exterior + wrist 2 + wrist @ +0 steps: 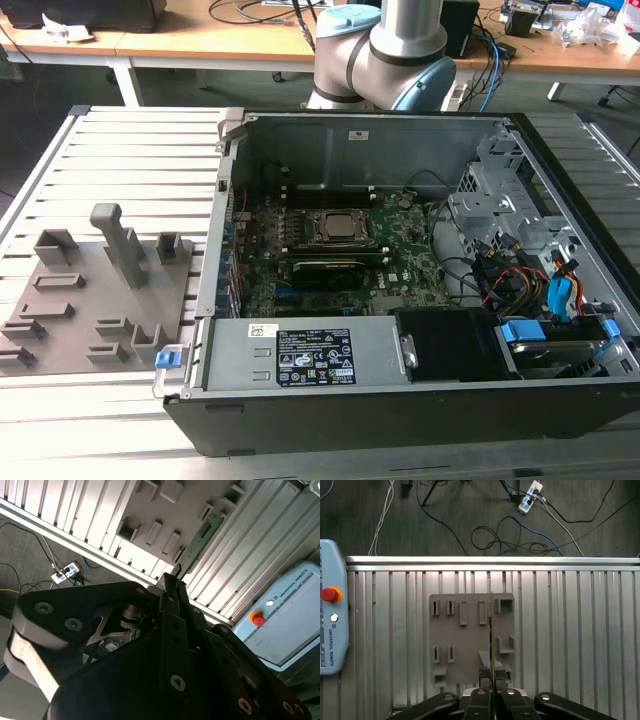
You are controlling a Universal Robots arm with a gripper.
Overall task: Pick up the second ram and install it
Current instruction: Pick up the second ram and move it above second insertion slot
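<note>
Surface: ribbed aluminium surface (120, 140). It carries an open computer case (400, 410) and, to the exterior view's left of the case, a grey holder plate (80, 300) with upright pegs and slots.
Room: pale-blue control pendant (332, 625) with a red button beside the surface. Dark floor with loose cables (495, 535) and a power strip (527, 497). Wooden desks (200, 45) behind the arm (385, 50).
Fingers: fingers (501, 680) drawn together, clamped near the middle of the second ram (197, 542).
Second ram: green stick lying crosswise in the fingers, sticking out on both sides. Edge-on over the holder plate in the first wrist view. No contact with the plate.
</note>
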